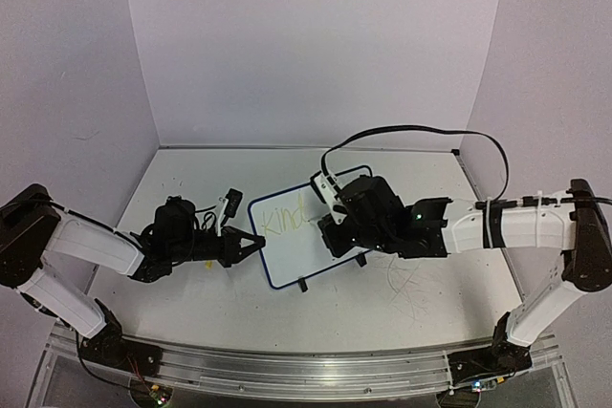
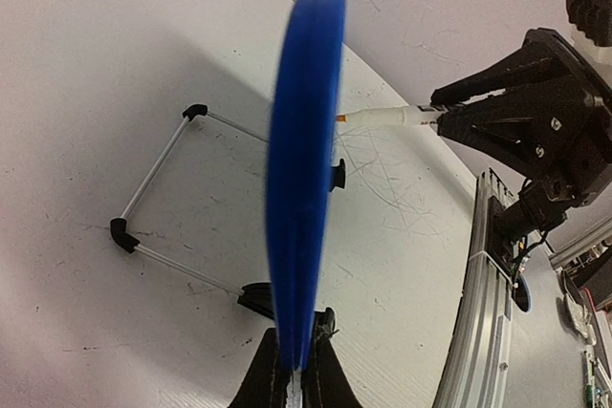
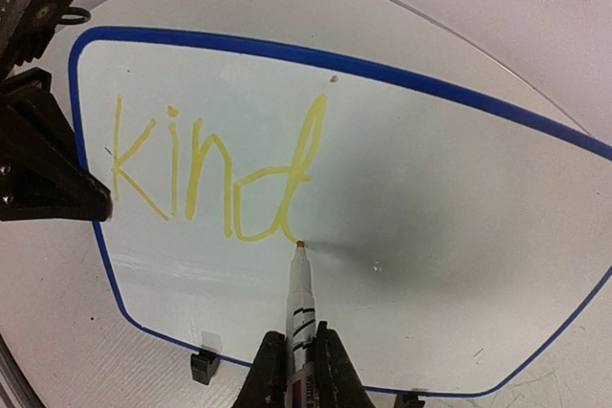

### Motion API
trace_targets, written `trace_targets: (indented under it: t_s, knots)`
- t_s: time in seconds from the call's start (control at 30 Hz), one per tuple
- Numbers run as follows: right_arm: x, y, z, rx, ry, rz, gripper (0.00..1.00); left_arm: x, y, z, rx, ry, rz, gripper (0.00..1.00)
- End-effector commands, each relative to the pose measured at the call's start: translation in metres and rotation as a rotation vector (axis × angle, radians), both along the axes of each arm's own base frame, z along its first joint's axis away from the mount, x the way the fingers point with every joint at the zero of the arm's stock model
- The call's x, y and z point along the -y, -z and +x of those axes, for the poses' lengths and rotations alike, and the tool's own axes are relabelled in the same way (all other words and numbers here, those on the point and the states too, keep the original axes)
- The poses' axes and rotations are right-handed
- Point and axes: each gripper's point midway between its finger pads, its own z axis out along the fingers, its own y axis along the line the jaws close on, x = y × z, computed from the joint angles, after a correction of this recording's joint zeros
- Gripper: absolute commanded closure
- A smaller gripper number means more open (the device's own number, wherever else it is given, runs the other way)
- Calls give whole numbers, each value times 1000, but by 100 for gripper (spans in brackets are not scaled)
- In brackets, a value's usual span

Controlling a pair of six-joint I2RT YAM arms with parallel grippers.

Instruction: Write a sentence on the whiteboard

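1. The whiteboard [image 3: 430,188], small and blue-framed, is standing tilted on its wire stand [image 2: 163,164] at the middle of the table [image 2: 96,64], between the two arms.
2. The left gripper [image 2: 301,365] is clamping the board's left frame edge with its jaws closed on it, and is steadying the board.
3. The right gripper [image 3: 299,351] is pinching a marker [image 3: 300,308] between closed jaws. The tip is touching the board face at the foot of the last letter.
4. The sentence [image 3: 215,174] is showing only "kind" in yellow-green strokes, slanting upward along the upper left of the board. The rest of the face is bare.
5. Step in hand, as judged: the writing is at the end of the word "kind", with all its letters written.
6. Next move, as judged: the tip is needing a short lift away from the foot of the "d". It calls for a light, even move so the propped board is not pushed back against the left grip.
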Motion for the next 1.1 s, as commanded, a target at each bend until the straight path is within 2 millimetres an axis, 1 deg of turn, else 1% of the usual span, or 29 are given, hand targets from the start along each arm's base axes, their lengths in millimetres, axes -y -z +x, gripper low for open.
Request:
trace_targets:
  t_s: [0.0,0.07,0.13,0.17,0.27,0.33,0.43,0.5,0.67,0.8,0.93,1.07]
  knots:
    - [17,-50,5,95,54,56,100,-1,-5,3,15,-10,11,100]
    - [10,-82,-4,129,-16,145,100,-1,-3,2,12,-11,13,100]
    - [0,-104,-17,149,-117,227,100,-1,-3,2,12,-12,14,100]
    - [-1,-103,-17,154,-133,225,100,-1,-3,3,12,-13,15,100]
    - [4,-88,-10,161,-128,176,100,0,-2,4,15,-13,19,100]
    - [4,-85,-12,174,-154,152,100,1,-3,5,18,-11,20,100]
    - [9,-84,-9,185,-132,135,100,2,-2,6,18,-5,26,100]
    - [10,-77,-8,175,-124,120,100,3,0,6,14,-4,31,100]
    - [2,-63,-11,132,-146,101,100,2,0,6,16,-6,33,100]
    - [2,-59,-8,131,-129,89,100,1,-1,7,18,-15,32,100]
    - [8,-52,2,147,-68,46,100,0,-1,6,16,-20,32,100]
    - [5,-54,0,146,-85,51,100,-1,-1,7,17,-24,33,100]
